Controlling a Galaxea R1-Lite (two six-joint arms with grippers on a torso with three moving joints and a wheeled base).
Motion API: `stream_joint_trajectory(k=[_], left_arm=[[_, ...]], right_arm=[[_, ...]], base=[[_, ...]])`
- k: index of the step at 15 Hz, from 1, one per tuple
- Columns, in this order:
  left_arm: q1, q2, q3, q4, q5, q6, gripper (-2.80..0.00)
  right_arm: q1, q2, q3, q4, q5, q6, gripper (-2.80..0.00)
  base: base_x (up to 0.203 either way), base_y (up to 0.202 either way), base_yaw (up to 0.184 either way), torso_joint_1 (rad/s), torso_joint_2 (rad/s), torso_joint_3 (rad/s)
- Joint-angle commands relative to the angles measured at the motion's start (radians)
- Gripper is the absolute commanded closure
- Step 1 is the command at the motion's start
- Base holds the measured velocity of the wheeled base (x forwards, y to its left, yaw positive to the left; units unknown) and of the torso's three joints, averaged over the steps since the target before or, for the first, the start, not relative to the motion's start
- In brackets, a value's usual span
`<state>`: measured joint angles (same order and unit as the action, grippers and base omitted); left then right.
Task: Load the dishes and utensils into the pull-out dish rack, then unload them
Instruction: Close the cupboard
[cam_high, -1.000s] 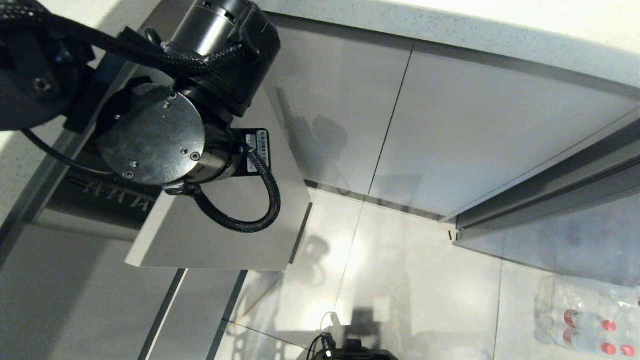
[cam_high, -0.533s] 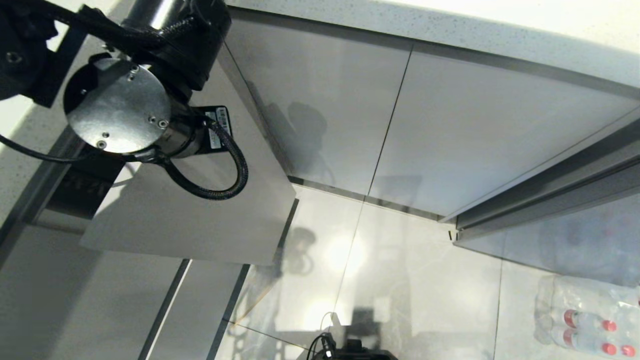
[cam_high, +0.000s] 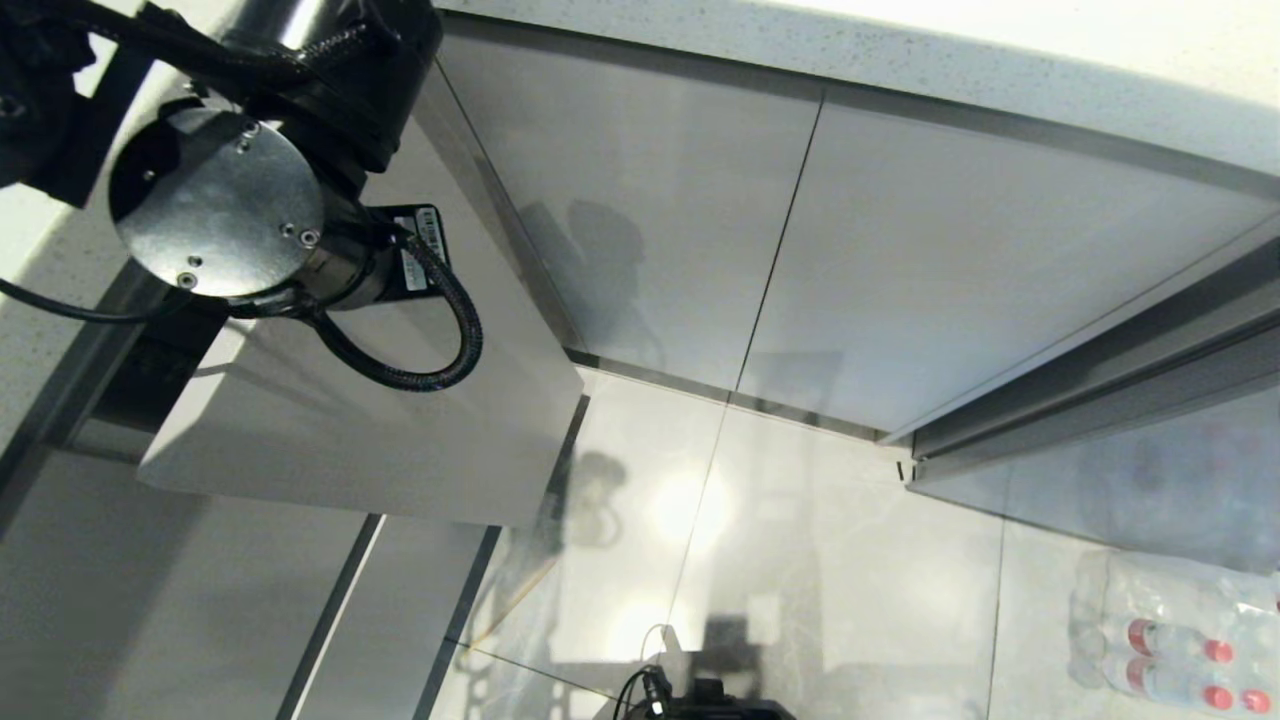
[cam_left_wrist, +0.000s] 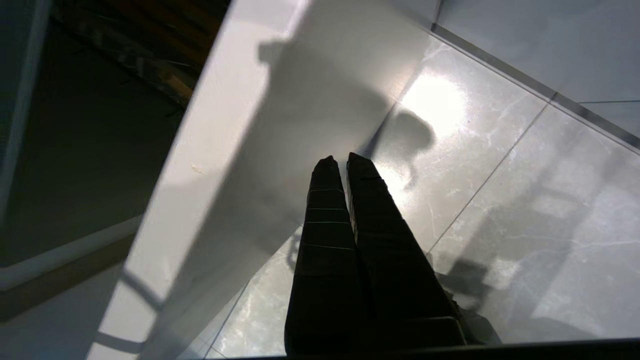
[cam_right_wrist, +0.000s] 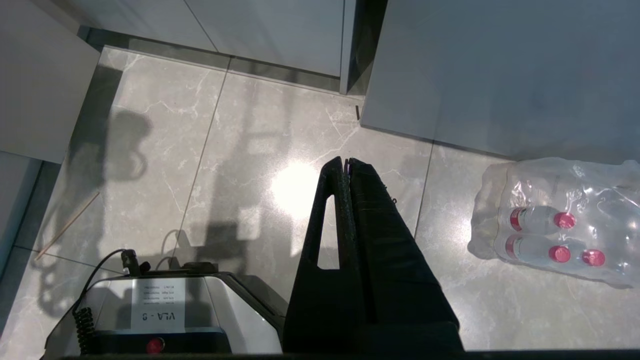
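The pull-out dish rack (cam_high: 150, 390) stands partly out of the cabinet, its pale front panel (cam_high: 380, 430) under the left arm; no dishes or utensils show. Judged step: moving the drawer by its panel. The left gripper (cam_left_wrist: 345, 162), fingers pressed together and empty, sits just beside the panel's edge. The right gripper (cam_right_wrist: 346, 162), closed and empty, hangs over the floor (cam_right_wrist: 240, 150).

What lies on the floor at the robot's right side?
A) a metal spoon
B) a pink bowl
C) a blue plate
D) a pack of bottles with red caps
D: a clear wrapped pack of bottles with red caps lies on the floor tiles; none of the other items appears there.
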<state>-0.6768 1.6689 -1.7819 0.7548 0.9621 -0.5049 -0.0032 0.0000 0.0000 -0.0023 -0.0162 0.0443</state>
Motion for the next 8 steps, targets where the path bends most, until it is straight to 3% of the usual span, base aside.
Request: stream_joint_trajectory(k=[1, 4, 8], left_arm=[[0.029, -0.002, 0.0, 0.007, 0.006, 0.006, 0.0], [0.117, -0.012, -0.014, 0.051, 0.006, 0.021, 0.0], [0.141, -0.028, -0.017, 0.052, 0.006, 0.032, 0.0]], right_arm=[[0.0, 0.0, 0.0, -0.001, -0.001, 0.0, 0.0], [0.0, 0.0, 0.0, -0.001, -0.001, 0.002, 0.0], [0.0, 0.002, 0.0, -0.001, 0.001, 0.0, 0.0]], base=[[0.0, 0.0, 0.0, 0.0, 0.0, 0.0], [0.0, 0.0, 0.0, 0.0, 0.0, 0.0], [0.0, 0.0, 0.0, 0.0, 0.0, 0.0]])
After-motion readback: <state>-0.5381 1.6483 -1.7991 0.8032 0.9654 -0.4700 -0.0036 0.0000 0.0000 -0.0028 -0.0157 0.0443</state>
